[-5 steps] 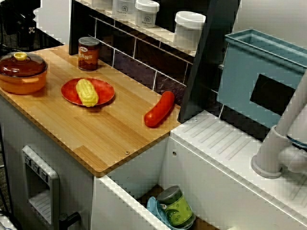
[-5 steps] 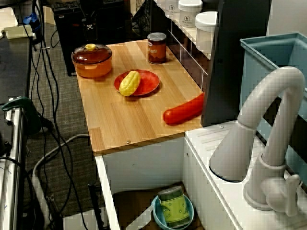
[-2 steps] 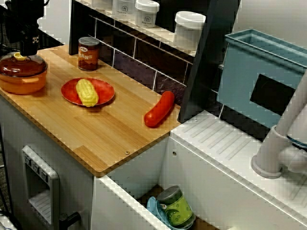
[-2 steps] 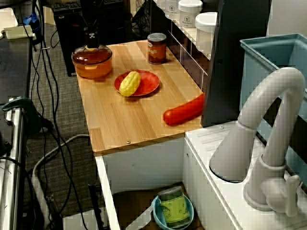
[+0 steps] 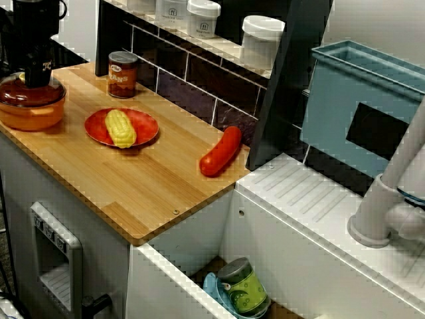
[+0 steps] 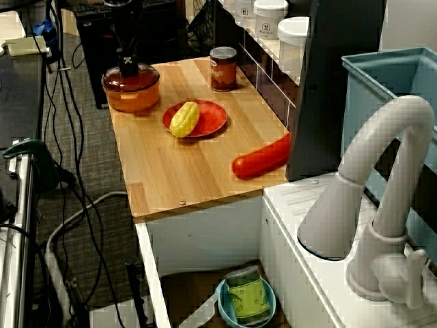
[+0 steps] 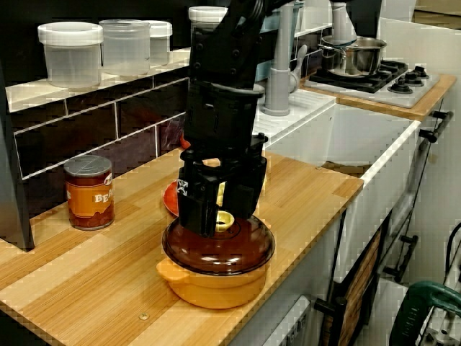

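An orange pot (image 7: 216, 287) with a brown glass lid (image 7: 216, 249) and a yellow knob (image 7: 224, 220) stands at the end of the wooden counter (image 5: 153, 186). In the low view from the pot's end, my black gripper (image 7: 222, 213) is down on the lid, open, with one finger (image 7: 193, 205) on each side of the knob. The high view of the counter shows the gripper (image 5: 36, 80) over the pot (image 5: 26, 111) at far left and hides the knob. In the view over the tap the gripper (image 6: 128, 67) sits on the same pot (image 6: 130, 96).
A red plate (image 5: 145, 123) carrying a yellow corn cob (image 5: 121, 127) lies beside the pot. A brown can (image 5: 123, 74) stands by the tiled wall and a red sausage (image 5: 221, 151) lies near the sink. White jars (image 5: 262, 40) line the shelf. A green can (image 5: 243, 287) sits in the sink.
The gripper lowered onto the pot lid, covering the knob in the high view. Nothing else moved.
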`<state>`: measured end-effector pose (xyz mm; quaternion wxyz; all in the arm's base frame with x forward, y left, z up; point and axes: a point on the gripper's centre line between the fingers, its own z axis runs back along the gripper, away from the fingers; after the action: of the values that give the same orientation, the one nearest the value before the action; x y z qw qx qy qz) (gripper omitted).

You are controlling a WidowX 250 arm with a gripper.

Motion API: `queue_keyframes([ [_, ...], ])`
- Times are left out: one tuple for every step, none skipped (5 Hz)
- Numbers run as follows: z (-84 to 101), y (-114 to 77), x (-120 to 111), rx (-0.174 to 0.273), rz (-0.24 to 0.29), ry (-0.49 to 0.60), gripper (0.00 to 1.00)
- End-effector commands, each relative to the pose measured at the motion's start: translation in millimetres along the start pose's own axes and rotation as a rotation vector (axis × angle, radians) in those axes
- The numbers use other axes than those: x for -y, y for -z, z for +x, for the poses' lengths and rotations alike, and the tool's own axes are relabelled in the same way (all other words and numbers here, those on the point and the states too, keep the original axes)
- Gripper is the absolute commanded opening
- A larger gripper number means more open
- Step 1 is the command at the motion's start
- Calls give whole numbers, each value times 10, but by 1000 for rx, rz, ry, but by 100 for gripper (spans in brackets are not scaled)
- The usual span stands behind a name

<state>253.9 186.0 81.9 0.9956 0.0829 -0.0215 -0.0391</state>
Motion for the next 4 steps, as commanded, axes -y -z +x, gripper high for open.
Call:
queue_keyframes([
  [22, -161, -71, 48, 49, -4, 100],
  [34, -169, -94, 47, 44, -1, 70],
  [20, -194, -126, 66, 35, 11, 0],
  [-26, -219, -174, 82, 29, 18, 0],
])
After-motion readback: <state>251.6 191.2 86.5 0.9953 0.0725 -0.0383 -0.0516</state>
